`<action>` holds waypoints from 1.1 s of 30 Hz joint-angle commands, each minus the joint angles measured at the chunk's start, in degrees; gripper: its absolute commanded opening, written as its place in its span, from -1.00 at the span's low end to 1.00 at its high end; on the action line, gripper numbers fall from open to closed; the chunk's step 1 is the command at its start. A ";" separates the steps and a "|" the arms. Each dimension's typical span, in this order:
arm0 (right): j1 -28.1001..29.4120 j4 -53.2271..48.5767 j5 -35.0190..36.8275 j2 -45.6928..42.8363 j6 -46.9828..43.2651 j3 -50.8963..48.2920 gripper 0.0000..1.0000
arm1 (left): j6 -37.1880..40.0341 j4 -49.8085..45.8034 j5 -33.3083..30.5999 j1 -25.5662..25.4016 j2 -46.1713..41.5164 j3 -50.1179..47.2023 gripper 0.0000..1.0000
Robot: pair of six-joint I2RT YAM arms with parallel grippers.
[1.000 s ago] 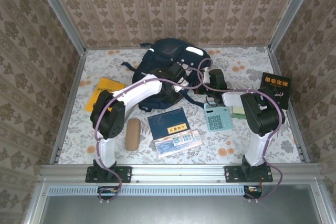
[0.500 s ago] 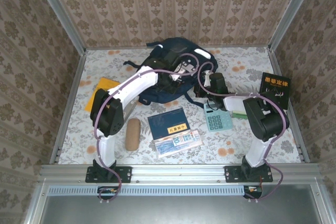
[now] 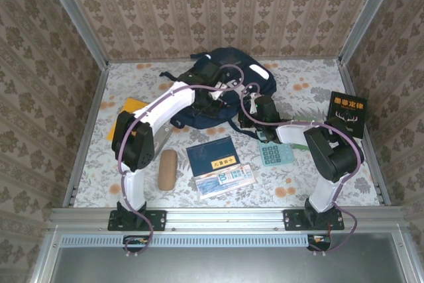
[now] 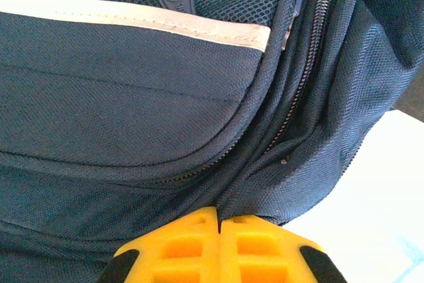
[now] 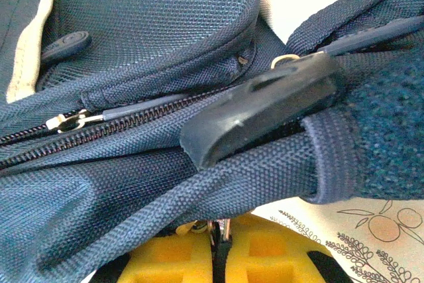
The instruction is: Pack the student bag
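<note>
The student bag [image 3: 228, 71] is a dark navy backpack with a white stripe, lying at the back middle of the table. My left gripper [image 3: 217, 97] reaches over its front. In the left wrist view, the left gripper [image 4: 218, 215] is shut on a fold of navy fabric beside a closed zipper [image 4: 291, 104]. My right gripper [image 3: 246, 116] is at the bag's near right edge. In the right wrist view, the right gripper [image 5: 222, 230] is shut on a small metal pull under a navy strap [image 5: 218, 190]. A dark rubber tab [image 5: 258, 107] lies above it.
Near the front lie a blue booklet [image 3: 212, 154], a printed packet [image 3: 226, 178] and a brown pencil case [image 3: 167, 168]. An orange book [image 3: 131, 107] sits left. A teal calculator [image 3: 275, 154] lies under the right forearm, and a black book [image 3: 347, 112] sits at the far right.
The left gripper moved slightly toward the back and the right gripper slightly toward the front while gripping the bag. The bag's near edge has been pulled back with the left gripper and bunched up. The other items have not moved.
</note>
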 commanded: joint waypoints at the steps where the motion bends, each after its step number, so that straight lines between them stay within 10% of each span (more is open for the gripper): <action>1: 2.68 3.90 -10.13 -2.79 -0.02 1.85 -1.00 | -3.21 15.50 4.48 0.06 -2.78 -1.03 -1.00; 12: 15.01 5.88 -14.75 0.01 5.27 8.31 -1.00 | -6.38 18.17 6.91 -0.37 -1.97 -1.08 -1.00; 33: 16.06 1.35 -13.03 2.92 6.40 10.35 -0.77 | -9.65 18.28 5.89 2.38 -4.72 -3.88 -1.00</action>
